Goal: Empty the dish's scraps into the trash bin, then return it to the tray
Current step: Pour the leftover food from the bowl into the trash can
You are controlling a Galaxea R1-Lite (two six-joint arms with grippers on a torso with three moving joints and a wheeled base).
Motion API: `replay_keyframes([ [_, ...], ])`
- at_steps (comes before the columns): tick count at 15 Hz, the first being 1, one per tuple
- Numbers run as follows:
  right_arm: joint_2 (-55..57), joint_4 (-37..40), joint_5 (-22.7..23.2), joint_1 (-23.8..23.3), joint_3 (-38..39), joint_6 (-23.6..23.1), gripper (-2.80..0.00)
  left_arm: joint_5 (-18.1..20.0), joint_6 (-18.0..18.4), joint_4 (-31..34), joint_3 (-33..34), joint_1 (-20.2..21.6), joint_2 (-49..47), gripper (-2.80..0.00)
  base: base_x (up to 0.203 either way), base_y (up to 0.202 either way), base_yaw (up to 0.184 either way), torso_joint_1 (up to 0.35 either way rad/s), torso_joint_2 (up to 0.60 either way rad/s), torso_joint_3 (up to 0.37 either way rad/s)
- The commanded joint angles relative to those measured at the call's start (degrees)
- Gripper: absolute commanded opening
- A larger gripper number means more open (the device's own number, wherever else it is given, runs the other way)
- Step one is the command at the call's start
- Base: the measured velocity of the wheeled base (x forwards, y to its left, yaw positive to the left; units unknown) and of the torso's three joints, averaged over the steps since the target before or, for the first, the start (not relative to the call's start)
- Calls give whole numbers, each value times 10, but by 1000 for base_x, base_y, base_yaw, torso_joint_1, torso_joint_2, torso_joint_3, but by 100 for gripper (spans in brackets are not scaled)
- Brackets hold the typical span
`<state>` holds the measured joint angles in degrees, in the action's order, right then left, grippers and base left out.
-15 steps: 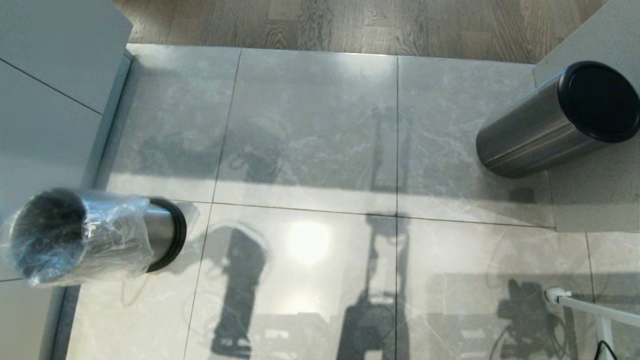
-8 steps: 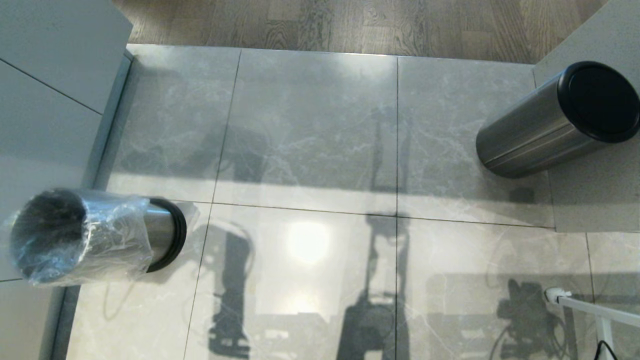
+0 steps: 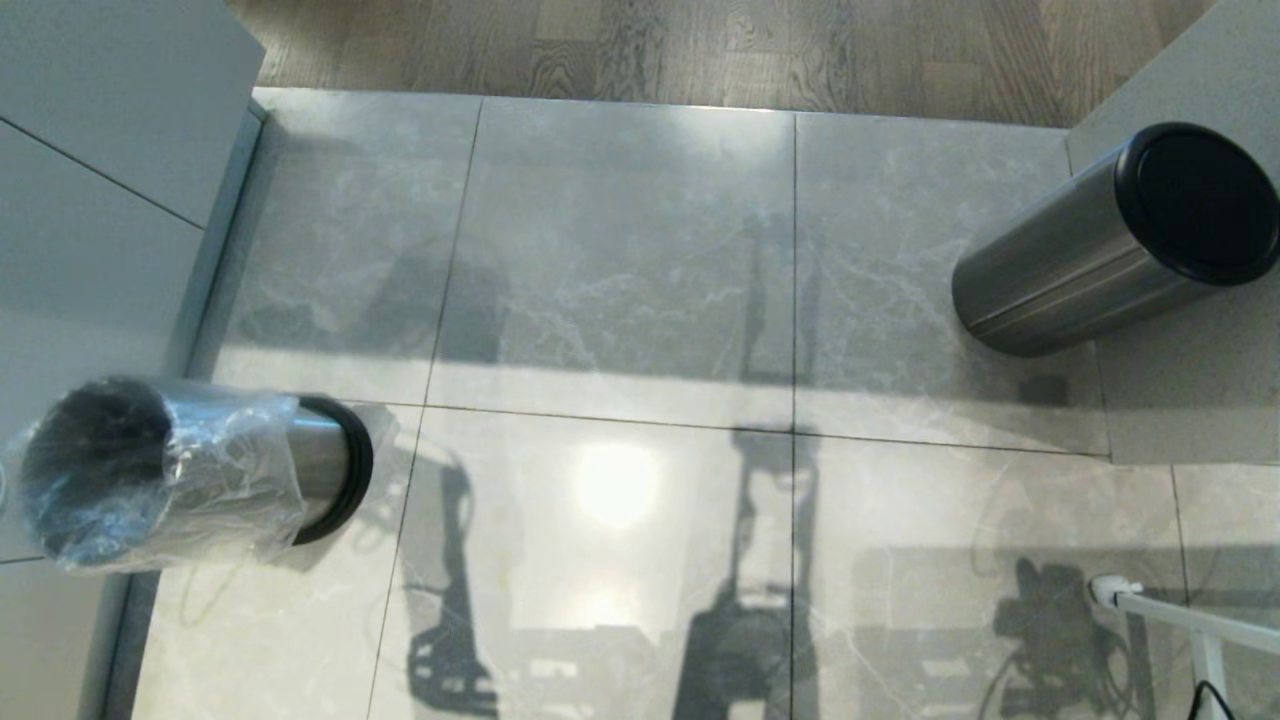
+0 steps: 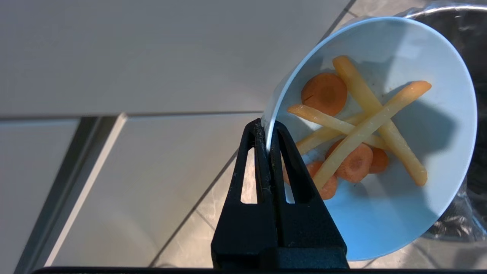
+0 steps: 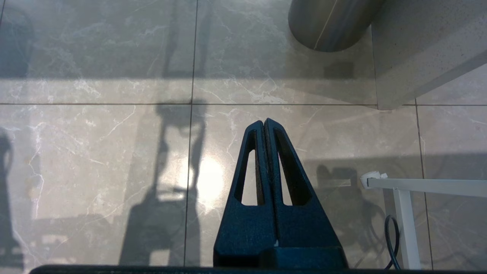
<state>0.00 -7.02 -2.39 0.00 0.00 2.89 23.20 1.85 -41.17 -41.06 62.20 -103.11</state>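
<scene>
— Over the tiled floor, where is the small smooth pale-blue round bowl?

— Pinched by its rim in the left hand, tilted, its far edge over the mouth of the brushed-steel cylindrical trash bin with the crinkled clear liner.

— So which way must it tip?

— Away from the hand, toward the bin just beyond; I judge more tilt is needed.

— Contents?

— Orange carrot rounds and pale yellow fry-like sticks lie in the bowl (none spilled that I can see). What the bin holds is hidden.

— The other arm?

— The right hand hangs pressed together, empty, over the floor. No tray in view.
</scene>
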Motion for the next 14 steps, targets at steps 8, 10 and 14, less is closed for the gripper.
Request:
replay_keyframes([
  [8, 0, -1, 0, 0, 0, 0, -280, -20, 135, -26, -11, -64, -48, -280, 0, 0, 0, 0, 0, 0],
  [10, 0, 0, 0, 0, 0, 0, -280, -20, 152, -26, -30, -74, -51, -280, 0, 0, 0, 0, 0, 0],
  [14, 0, -1, 0, 0, 0, 0, -280, -37, 179, -27, -54, -103, -52, -280, 0, 0, 0, 0, 0, 0],
])
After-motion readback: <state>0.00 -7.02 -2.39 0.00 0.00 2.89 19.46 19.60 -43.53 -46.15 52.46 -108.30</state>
